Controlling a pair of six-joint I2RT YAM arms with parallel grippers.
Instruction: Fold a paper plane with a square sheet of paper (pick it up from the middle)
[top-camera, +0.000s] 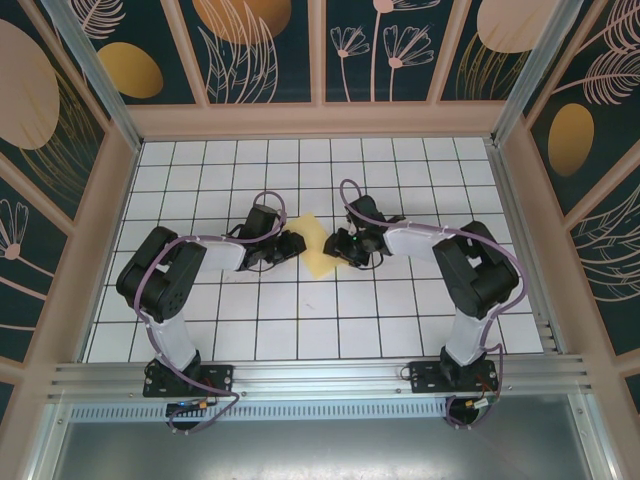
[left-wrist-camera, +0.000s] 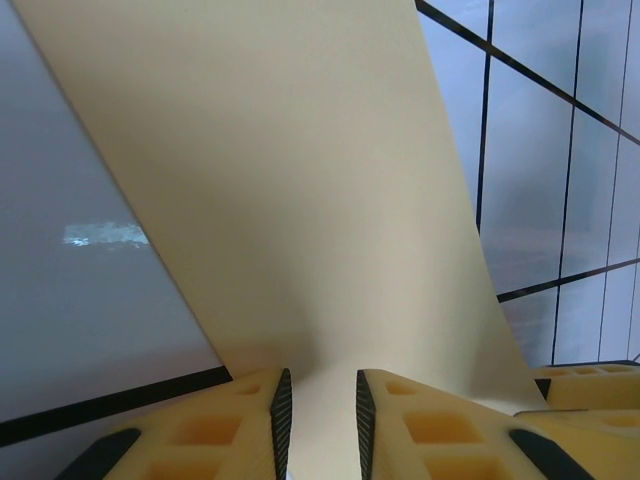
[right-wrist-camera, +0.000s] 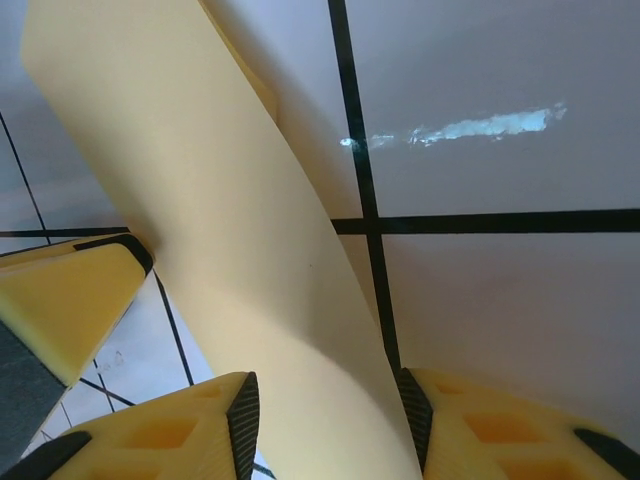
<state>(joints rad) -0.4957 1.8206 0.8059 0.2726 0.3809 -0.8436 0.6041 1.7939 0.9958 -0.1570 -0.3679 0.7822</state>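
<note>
Left claw (left-wrist-camera: 320, 415) pinches the sheet of paper (left-wrist-camera: 300, 200) between narrow jaws; right claw (right-wrist-camera: 325, 415) straddles its opposite edge, jaws wider, grip uncertain. The paper bows up mid-surface (top-camera: 200, 330), probably lifted from the middle to fold.

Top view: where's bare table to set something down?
Free: the tile rows along the back wall, both side strips by the frame, and the near rows between the arm bases. Crowded: centre, where left gripper and right gripper flank the yellow paper.
</note>
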